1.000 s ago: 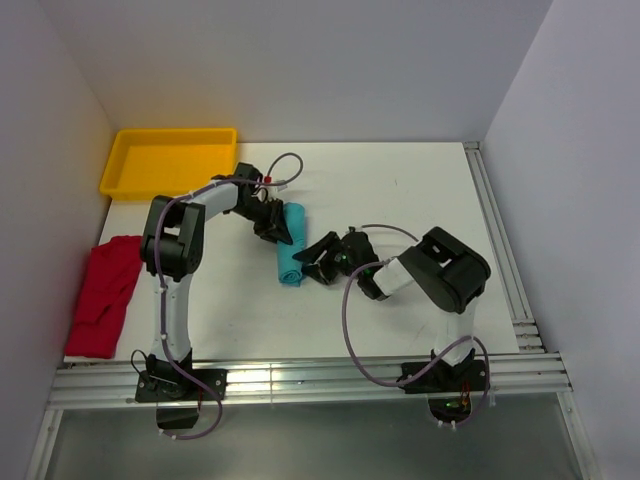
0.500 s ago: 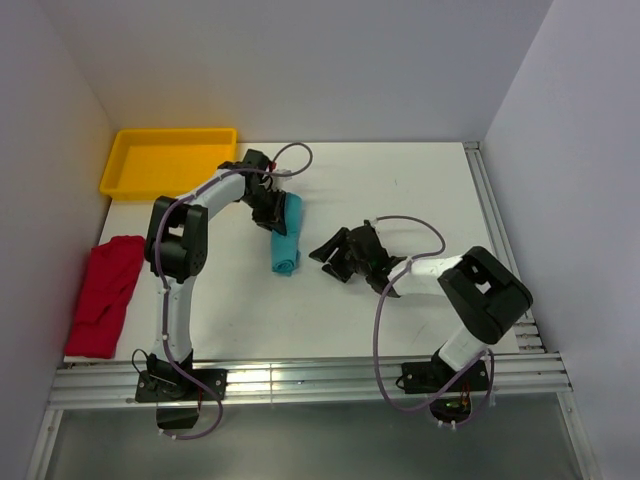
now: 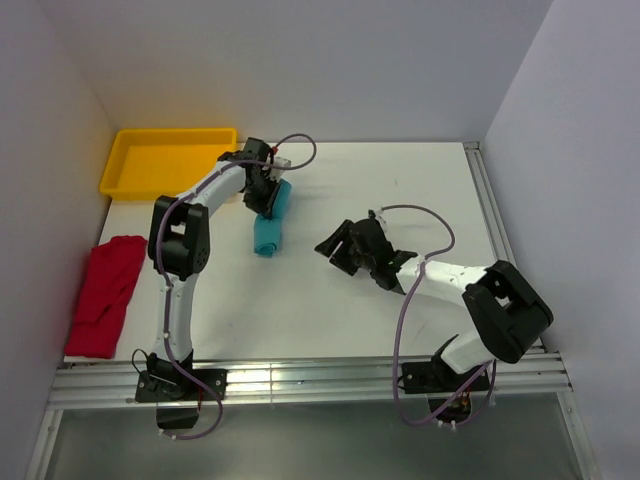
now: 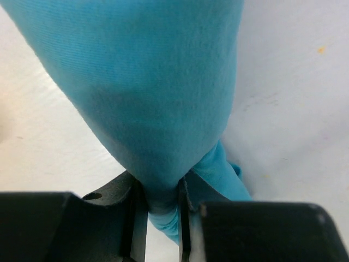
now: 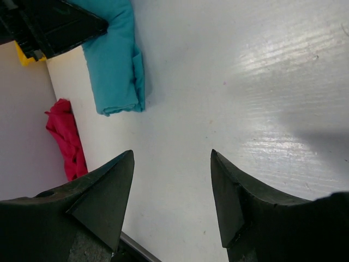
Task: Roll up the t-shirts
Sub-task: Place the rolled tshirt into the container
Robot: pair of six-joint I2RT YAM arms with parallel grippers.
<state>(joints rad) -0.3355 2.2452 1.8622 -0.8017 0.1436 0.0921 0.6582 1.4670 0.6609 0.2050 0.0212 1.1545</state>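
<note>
The teal t-shirt (image 3: 268, 225) is rolled into a tight bundle left of the table's middle, just below the tray's right end. My left gripper (image 3: 266, 200) is shut on the roll's middle; in the left wrist view the teal t-shirt (image 4: 147, 98) is pinched between the jaws. The red t-shirt (image 3: 102, 293) lies crumpled at the table's left edge, also seen as the red t-shirt (image 5: 66, 139) in the right wrist view. My right gripper (image 3: 340, 243) stands open with nothing in it, to the right of the teal t-shirt (image 5: 113, 60).
A yellow tray (image 3: 168, 160) sits at the back left corner, holding nothing. White walls close in the left, back and right sides. A metal rail (image 3: 300, 378) runs along the near edge by the arm bases.
My left gripper has carried the teal roll toward the back left, closer to the tray. The right arm has drawn away to the right and risen higher over the table, jaws still open.
</note>
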